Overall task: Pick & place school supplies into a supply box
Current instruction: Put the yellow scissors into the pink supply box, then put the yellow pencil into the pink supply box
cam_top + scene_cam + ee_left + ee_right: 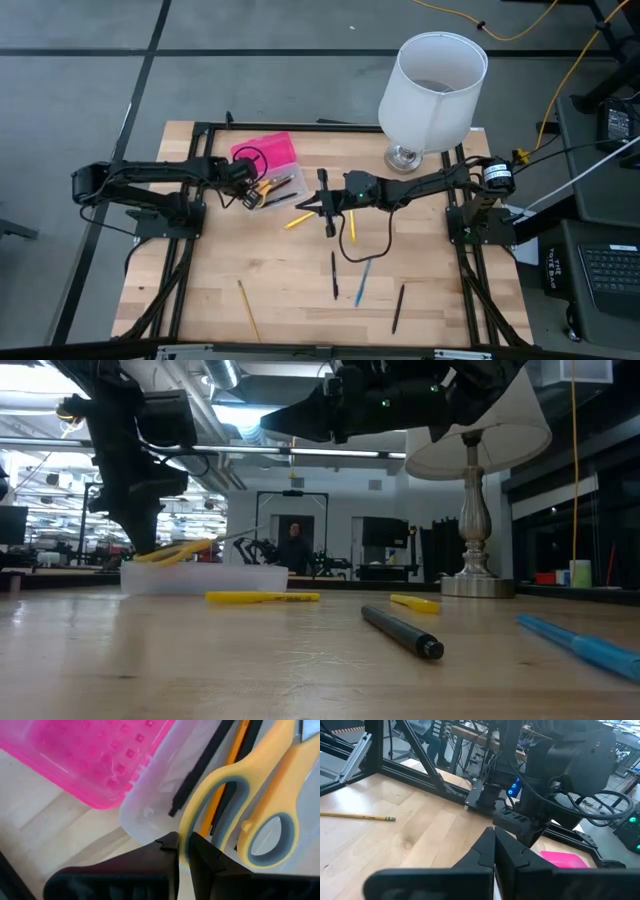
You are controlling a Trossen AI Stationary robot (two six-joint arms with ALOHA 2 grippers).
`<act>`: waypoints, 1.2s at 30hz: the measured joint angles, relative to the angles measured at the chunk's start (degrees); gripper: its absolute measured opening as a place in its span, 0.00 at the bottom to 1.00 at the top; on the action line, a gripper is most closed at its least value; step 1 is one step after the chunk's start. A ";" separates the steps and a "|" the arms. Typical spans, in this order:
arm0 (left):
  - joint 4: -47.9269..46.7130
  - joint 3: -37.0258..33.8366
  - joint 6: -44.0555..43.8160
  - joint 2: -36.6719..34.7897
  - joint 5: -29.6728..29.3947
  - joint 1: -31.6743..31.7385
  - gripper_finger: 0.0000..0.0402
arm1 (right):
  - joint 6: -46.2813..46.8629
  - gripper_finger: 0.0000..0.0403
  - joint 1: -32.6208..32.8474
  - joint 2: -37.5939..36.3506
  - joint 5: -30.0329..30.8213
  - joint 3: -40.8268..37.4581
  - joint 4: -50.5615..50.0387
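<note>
**Left gripper pinching scissors over the pencil case**

The left gripper [246,193] is clamped on a yellow handle loop of the scissors [240,815], holding them over the clear base of the pencil case [280,190], which sits near the desk's far left edge with its pink lid [265,152] open behind. Pens lie inside. The right gripper [329,222] hovers mid-desk, fingers pressed together and empty. Nearer the front edge lie loose pens and a pencil [248,311]. A lamp [430,85] stands at the far right corner.

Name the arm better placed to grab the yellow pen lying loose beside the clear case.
Right. Its pincer hangs empty above the table beside the yellow pen, while the left pincer is over the case, shut on the scissors.
</note>
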 joint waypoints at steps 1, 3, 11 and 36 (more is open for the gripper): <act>0.05 0.00 0.46 0.00 0.03 0.18 0.03 | 0.00 0.02 0.00 0.00 0.00 0.00 0.00; 0.05 0.00 0.68 0.00 0.07 0.40 0.03 | -0.01 0.02 0.00 0.00 0.00 0.00 -0.02; 0.05 0.00 0.48 -0.01 1.87 1.40 0.03 | -0.01 0.01 0.00 -0.02 0.01 0.02 -0.07; 0.14 0.00 0.67 -0.04 1.50 1.66 0.13 | -0.02 0.02 0.00 -0.04 0.00 0.04 -0.11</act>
